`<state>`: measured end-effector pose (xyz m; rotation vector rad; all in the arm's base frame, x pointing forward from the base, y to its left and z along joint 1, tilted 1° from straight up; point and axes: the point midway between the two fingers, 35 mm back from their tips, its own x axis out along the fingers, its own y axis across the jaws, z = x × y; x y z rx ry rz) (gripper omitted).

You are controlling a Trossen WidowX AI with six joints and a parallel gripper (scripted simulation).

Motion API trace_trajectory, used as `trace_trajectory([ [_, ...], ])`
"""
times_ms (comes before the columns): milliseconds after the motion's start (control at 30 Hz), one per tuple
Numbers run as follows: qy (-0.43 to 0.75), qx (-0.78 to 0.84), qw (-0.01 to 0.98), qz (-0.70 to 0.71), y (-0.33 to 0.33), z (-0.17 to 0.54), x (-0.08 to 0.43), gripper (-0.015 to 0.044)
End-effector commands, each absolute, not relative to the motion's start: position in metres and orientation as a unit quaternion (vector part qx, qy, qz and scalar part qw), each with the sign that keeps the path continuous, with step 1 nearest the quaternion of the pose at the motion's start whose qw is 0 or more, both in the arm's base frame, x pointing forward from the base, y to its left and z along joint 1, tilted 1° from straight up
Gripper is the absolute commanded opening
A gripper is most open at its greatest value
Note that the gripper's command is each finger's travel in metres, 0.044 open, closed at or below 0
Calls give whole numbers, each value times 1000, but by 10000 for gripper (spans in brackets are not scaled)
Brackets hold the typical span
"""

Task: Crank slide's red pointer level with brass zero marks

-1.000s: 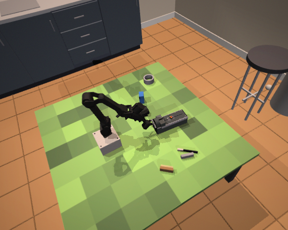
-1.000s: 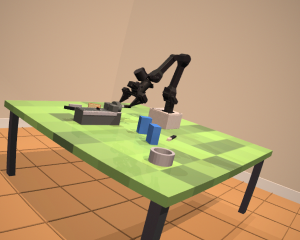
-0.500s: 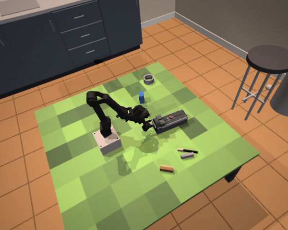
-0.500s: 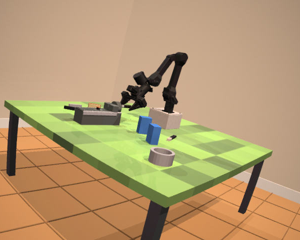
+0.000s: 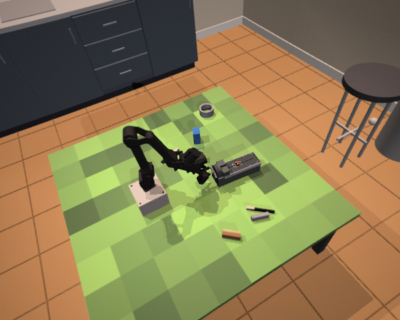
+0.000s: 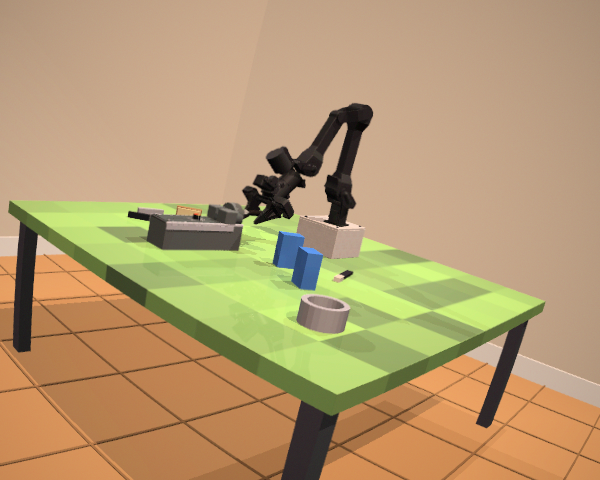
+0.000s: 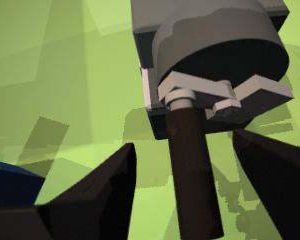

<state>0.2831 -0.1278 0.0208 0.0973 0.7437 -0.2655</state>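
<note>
The dark grey crank machine (image 5: 239, 173) (image 6: 202, 240) (image 7: 215, 25) lies on the green table, its crank end toward the arm. Its small red pointer (image 5: 237, 163) (image 6: 196, 215) shows on top, partway along the slot. The pointer is out of the wrist view, and the brass marks are too small to compare. The light crank arm (image 7: 197, 85) carries a dark brown handle (image 7: 195, 175) that points toward the wrist camera. My gripper (image 5: 206, 173) (image 6: 252, 209) (image 7: 183, 143) is partly open, with its fingers on either side of the handle and visible gaps on both sides.
Blue blocks (image 6: 289, 249) (image 6: 306, 268) (image 5: 196, 137) (image 7: 12, 185) stand beside the arm, with a grey ring (image 5: 206, 115) (image 6: 323, 321) beyond. A black pen (image 5: 264, 210), a grey block (image 5: 259, 217) and an orange block (image 5: 231, 235) lie on the machine's other side.
</note>
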Motion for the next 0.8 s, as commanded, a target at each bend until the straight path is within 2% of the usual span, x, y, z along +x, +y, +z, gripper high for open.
trace_trajectory([
  [0,362,50,922,-130,-127,20,283,177],
  [233,362,50,922,-130,-127,20,283,0],
  [767,362,50,922,-130,-131,26,282,0],
])
